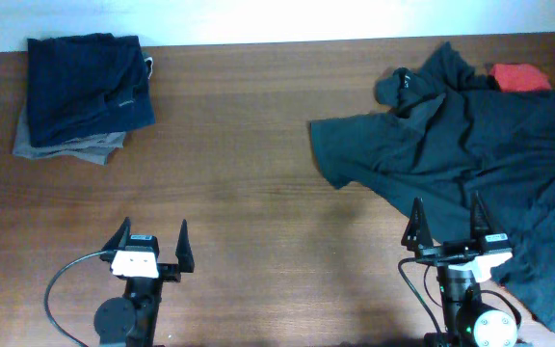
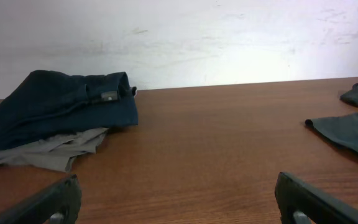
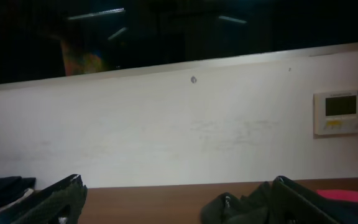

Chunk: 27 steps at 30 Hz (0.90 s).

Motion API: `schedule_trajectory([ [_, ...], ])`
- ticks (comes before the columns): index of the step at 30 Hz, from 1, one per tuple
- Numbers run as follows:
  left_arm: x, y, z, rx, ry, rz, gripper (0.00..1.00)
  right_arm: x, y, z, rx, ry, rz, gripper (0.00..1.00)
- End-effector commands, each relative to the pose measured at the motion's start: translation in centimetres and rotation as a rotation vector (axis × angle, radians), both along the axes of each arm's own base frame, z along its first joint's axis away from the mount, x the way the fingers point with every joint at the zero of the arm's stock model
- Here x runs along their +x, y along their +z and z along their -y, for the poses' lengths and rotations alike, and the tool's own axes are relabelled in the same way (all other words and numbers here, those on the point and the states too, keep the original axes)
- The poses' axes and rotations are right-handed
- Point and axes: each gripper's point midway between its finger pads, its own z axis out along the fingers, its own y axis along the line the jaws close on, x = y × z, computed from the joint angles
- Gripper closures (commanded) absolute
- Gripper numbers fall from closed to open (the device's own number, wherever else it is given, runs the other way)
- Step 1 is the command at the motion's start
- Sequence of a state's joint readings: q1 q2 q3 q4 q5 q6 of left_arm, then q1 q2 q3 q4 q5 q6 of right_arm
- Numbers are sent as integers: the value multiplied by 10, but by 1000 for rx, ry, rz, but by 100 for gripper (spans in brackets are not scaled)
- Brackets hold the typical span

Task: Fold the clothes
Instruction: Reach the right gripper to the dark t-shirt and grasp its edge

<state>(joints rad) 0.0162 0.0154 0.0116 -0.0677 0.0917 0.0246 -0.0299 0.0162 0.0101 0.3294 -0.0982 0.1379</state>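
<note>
Down front, left end effector point(image 1: 153, 235) stands fully open, empty; right end effector point(image 1: 446, 218) likewise.

charcoal T-shirt point(image 1: 470, 154): cut off by the right edge
red T-shirt point(image 1: 520, 77): mostly hidden beneath it
grey garment point(image 1: 66, 149): largely covered by navy garment point(image 1: 85, 87)

Perhaps four garments point(image 1: 470, 145), two grippers point(image 1: 154, 231) point(image 1: 446, 217)

Brown wooden table point(image 1: 258, 145); pale wall point(image 2: 229, 37) behind it; a small control panel point(image 3: 337, 112) mounted there.
</note>
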Motion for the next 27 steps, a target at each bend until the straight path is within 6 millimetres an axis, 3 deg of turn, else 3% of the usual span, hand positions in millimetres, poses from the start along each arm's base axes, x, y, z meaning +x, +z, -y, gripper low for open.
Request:
schedule_trajectory([
  [1, 0, -1, -3, -9, 19, -2, 1, 3, 0, 2, -27, -20, -11, 1],
  [7, 0, -1, -3, -9, 19, -2, 1, 40, -14, -14, -176, 51, -215, 1],
  [12, 0, -1, -3, -9, 19, -2, 1, 108, -26, -25, -224, 148, -478, 1],
  [15, 0, -1, -3, -9, 19, -2, 1, 154, -49, -26, -201, 187, -713, 1],
  [19, 0, -1, -3, -9, 19, -2, 1, 194, -84, -34, -142, 265, -1012, 1],
  [23, 0, -1, -3, -9, 19, -2, 1, 214, -117, -38, -99, 317, -1216, 2],
  [27, 0, -1, -3, -9, 19, -2, 1, 231, -147, -39, -92, 320, -1311, 2],
])
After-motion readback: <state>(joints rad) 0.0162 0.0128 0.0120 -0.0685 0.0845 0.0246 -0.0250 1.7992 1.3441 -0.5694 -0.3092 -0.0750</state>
